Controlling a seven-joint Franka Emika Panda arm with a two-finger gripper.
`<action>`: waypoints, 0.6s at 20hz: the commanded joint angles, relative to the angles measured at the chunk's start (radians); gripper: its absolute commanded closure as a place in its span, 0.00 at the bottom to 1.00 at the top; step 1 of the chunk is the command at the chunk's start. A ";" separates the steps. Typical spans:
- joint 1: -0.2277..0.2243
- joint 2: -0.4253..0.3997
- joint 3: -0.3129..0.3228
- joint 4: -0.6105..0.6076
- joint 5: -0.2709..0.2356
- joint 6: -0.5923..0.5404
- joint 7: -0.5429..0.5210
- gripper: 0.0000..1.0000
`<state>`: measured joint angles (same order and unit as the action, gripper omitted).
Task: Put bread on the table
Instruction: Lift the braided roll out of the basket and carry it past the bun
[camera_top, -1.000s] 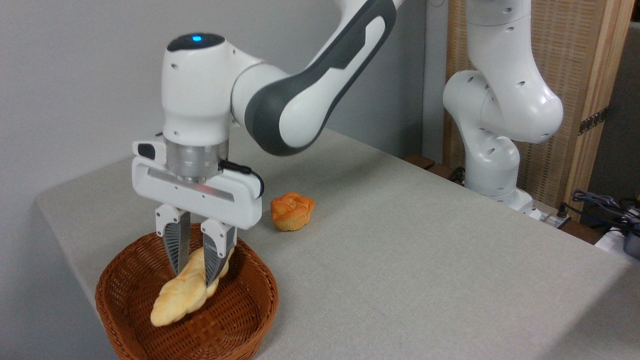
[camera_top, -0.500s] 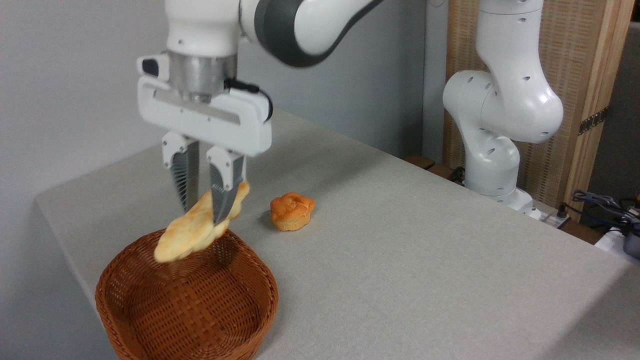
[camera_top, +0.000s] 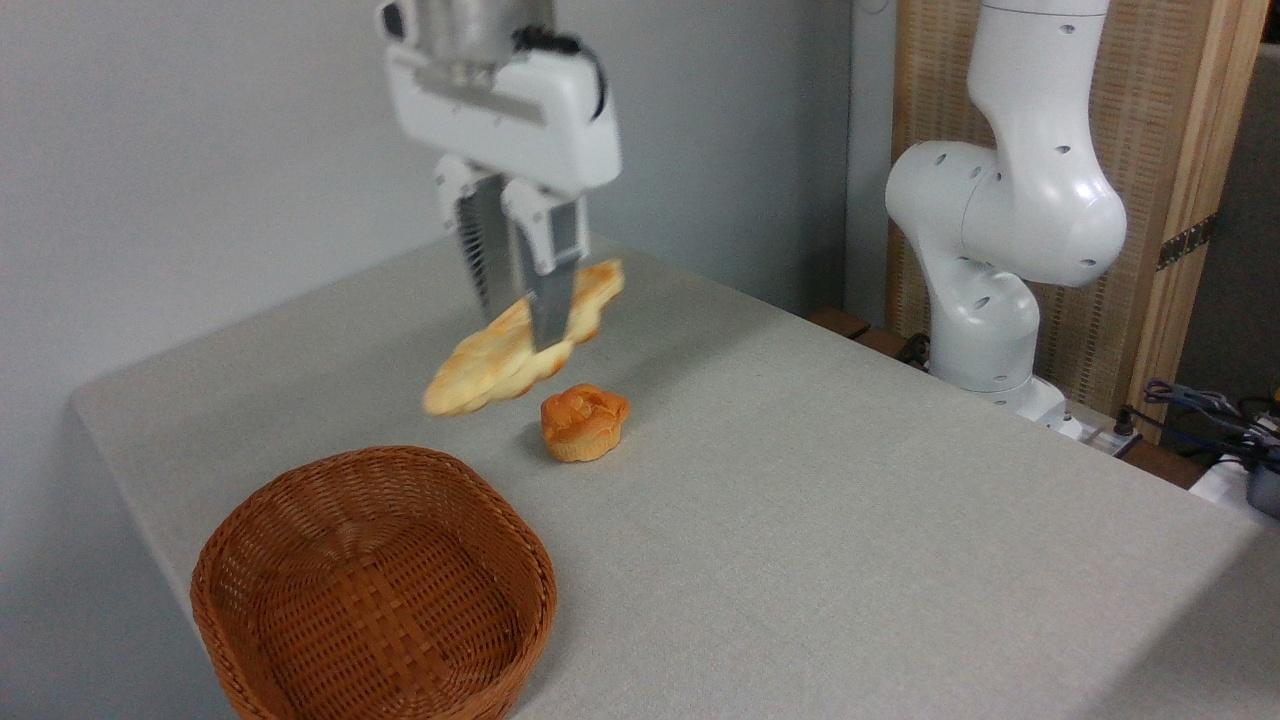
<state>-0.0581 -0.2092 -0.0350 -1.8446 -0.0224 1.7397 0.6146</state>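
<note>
Below and to the left of the end effector (camera_top: 520, 325), a wicker basket (camera_top: 373, 585) is sitting on the bench (camera_top: 850, 500). The end effector is pinching the bread (camera_top: 500, 350) in mid-air, the loaf tilting down to the left. Just below, a small orange bun (camera_top: 585, 422) is resting on the cloth.
</note>
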 joint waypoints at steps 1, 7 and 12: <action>-0.003 -0.070 0.056 -0.015 0.009 -0.121 0.193 0.37; -0.003 -0.067 0.061 -0.013 0.010 -0.141 0.223 0.00; -0.003 -0.062 0.061 -0.013 0.010 -0.143 0.224 0.00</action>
<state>-0.0567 -0.2697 0.0211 -1.8618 -0.0203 1.6189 0.8210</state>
